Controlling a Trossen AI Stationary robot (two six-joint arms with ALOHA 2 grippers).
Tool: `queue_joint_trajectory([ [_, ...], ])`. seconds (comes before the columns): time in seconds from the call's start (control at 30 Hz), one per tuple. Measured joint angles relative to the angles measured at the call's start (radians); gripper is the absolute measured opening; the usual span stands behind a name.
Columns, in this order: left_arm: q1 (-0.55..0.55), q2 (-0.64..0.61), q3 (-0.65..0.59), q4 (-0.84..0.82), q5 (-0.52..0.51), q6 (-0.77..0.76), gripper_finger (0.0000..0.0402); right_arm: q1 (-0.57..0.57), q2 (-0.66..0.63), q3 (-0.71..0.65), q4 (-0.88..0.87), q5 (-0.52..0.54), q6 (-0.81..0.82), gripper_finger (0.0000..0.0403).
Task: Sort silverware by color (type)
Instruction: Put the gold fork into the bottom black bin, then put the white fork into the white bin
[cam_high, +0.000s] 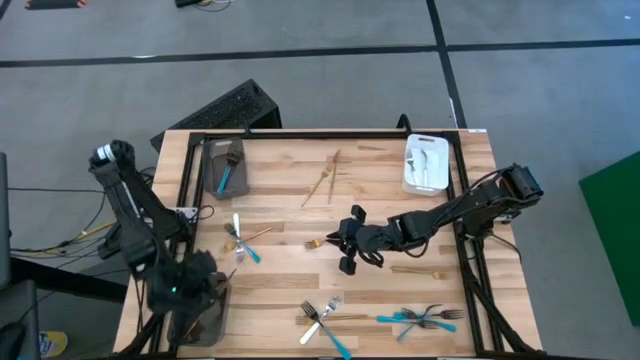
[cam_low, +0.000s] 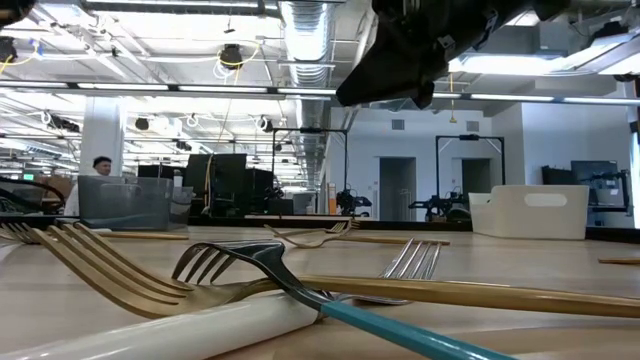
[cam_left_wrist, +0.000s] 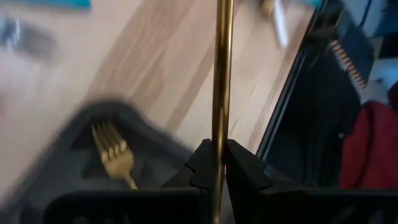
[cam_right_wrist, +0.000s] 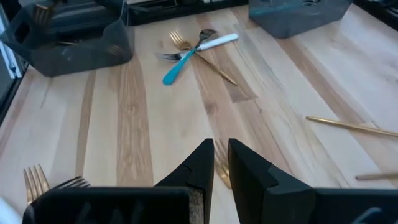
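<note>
My left gripper (cam_left_wrist: 219, 163) hangs over the dark grey tray (cam_high: 203, 322) at the table's near left corner, shut on a gold utensil (cam_left_wrist: 221, 74). One gold fork (cam_left_wrist: 114, 151) lies in that tray. My right gripper (cam_right_wrist: 221, 158) hovers at mid-table, raised above the wood in the low view (cam_low: 345, 98). Its fingers stand a narrow gap apart. The head of a gold fork (cam_right_wrist: 222, 169) that lies flat on the table (cam_high: 320, 242) shows in that gap. I see no touch there. My left gripper pinches the gold utensil's slim handle (cam_left_wrist: 219, 134) between its two fingers. The handle runs straight out ahead of the fingertips, in line with them. It is lifted clear above the dark tray and the table edge. Its far end is out of the picture.
A grey tray (cam_high: 225, 165) at the far left holds a blue-handled piece. A white tray (cam_high: 425, 165) at the far right holds silver ones. Loose pieces lie at mid-left (cam_high: 242, 240), far centre (cam_high: 325, 180), right of centre (cam_high: 415, 270) and along the near edge (cam_high: 322, 316) (cam_high: 420, 318).
</note>
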Motion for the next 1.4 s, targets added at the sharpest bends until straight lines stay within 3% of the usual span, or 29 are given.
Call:
queue_joint_trajectory([
  [0.23, -0.07, 0.058, 0.0, -0.106, 0.037, -0.149, 0.0023, -0.001, 0.0, 0.0, 0.013, 0.0, 0.003, 0.0074],
  [0.6, -0.057, 0.059, 0.0, -0.236, 0.059, -0.175, 0.0137, -0.001, 0.0, 0.0, -0.009, -0.001, 0.033, 0.0074],
  [0.8, -0.024, 0.059, -0.001, -0.258, -0.011, -0.159, 0.0166, -0.001, 0.0, 0.0, -0.011, -0.002, 0.062, 0.0074],
  [1.07, 0.103, 0.059, -0.001, -0.25, -0.163, 0.075, 0.0168, -0.006, 0.065, 0.0, 0.078, -0.067, 0.08, 0.0074],
  [1.4, 0.217, 0.061, -0.001, -0.003, -0.412, 0.62, 0.0168, 0.048, 0.087, -0.001, 0.052, -0.189, 0.024, 0.0071],
])
